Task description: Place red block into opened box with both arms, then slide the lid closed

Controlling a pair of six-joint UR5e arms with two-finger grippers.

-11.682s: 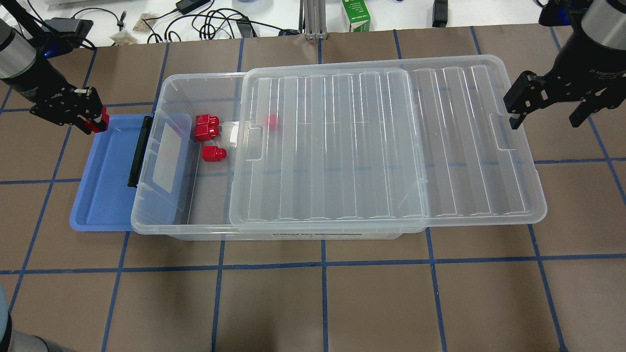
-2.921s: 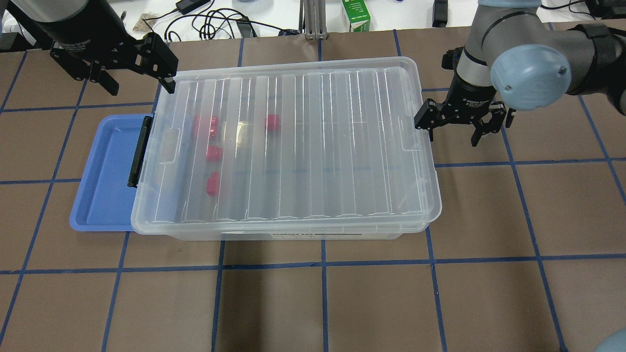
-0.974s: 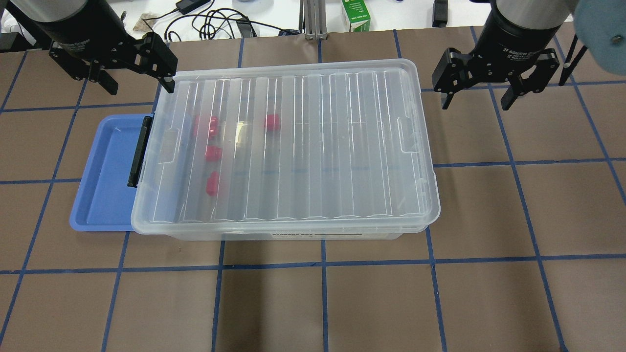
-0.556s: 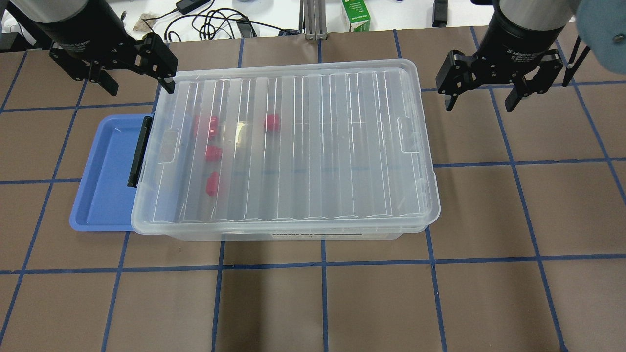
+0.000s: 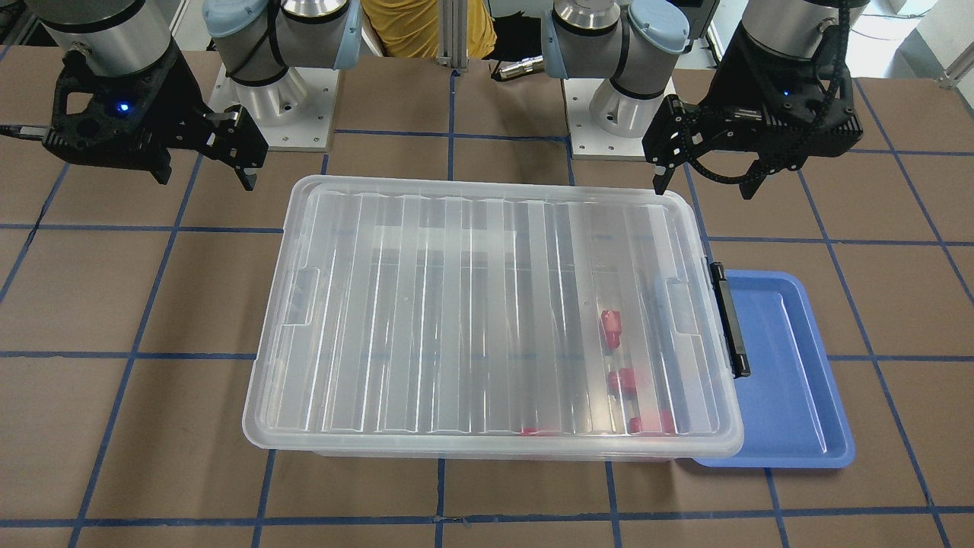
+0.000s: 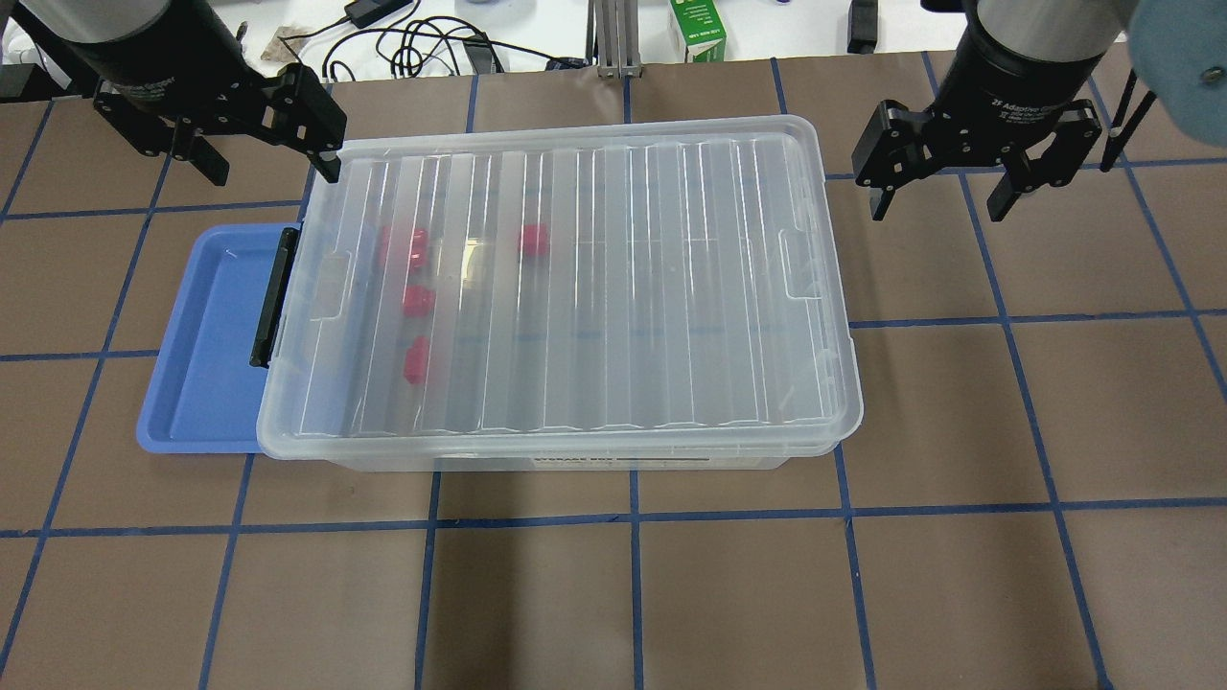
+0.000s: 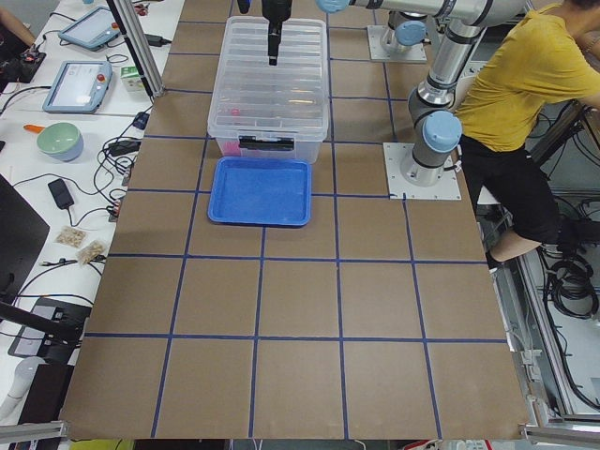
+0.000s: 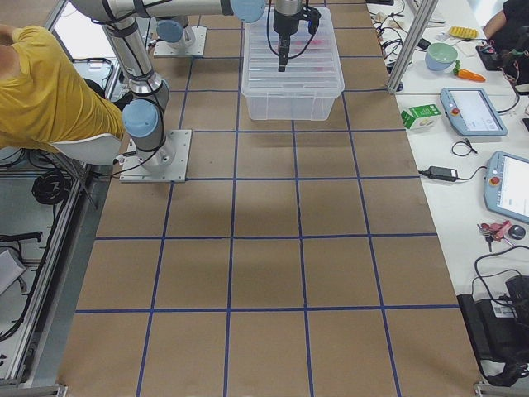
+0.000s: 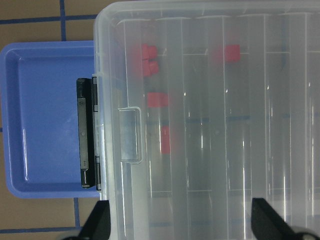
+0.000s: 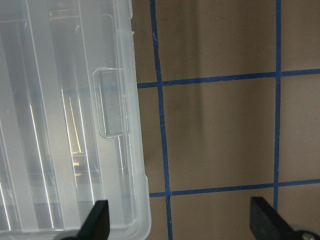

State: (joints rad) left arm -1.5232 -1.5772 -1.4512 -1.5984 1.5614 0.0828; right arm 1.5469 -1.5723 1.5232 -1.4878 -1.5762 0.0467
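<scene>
The clear box (image 6: pixel 575 462) stands mid-table with the ribbed lid (image 6: pixel 613 278) fully over it. Several red blocks show blurred through the lid; the nearest red block (image 6: pixel 417 359) (image 9: pixel 166 140) lies at the latch end. My left gripper (image 6: pixel 273 165) (image 5: pixel 704 181) hangs open above the box's far left corner, holding nothing. My right gripper (image 6: pixel 937 203) (image 5: pixel 205 173) hangs open off the box's far right corner, over bare table, also holding nothing. Neither gripper touches the lid.
A shallow blue tray (image 6: pixel 206 345) sits partly under the box's left end by the black latch (image 6: pixel 270 297). Cables and a green carton (image 6: pixel 698 29) lie beyond the table's far edge. A person in yellow (image 7: pixel 525 94) sits beside the robot bases.
The lid has slid left and now covers the whole box. The left gripper's red block is now inside the box. Both grippers have moved to the far corners, the left one rising; the right one shifted slightly in the last second.
</scene>
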